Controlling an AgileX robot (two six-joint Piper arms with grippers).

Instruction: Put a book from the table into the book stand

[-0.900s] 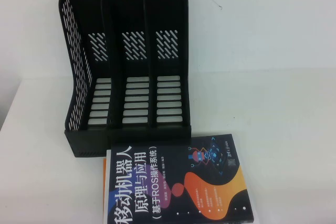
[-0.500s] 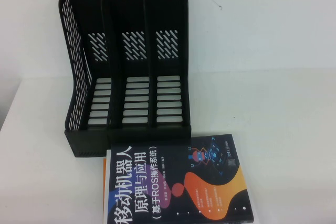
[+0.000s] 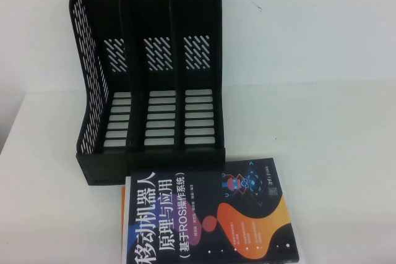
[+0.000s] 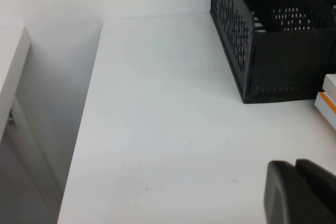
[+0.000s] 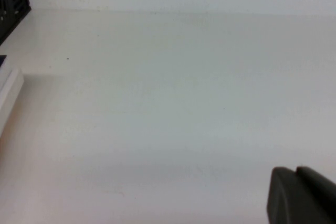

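we have not yet begun: the navy book (image 3: pixel 213 214) lies flat on another book, just before the empty book stand (image 3: pixel 148 78). our left claw (image 4: pixel 299 192), left of the stand, is pressed together, holding nothing; our right claw (image 5: pixel 300 195) hangs beyond the book, pressed together too. next we must reach for the book.

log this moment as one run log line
phase: not started | book: flat on another book, before book stand | stand: all slots empty | left gripper: shut, above table | right gripper: above bare table

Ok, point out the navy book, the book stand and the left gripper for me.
book (image 3: pixel 213 221), high view, middle of its cover.
book stand (image 3: pixel 151 91), high view, middle compartment's slotted back.
left gripper (image 4: pixel 296 190), left wrist view, shut fingertips above the table.
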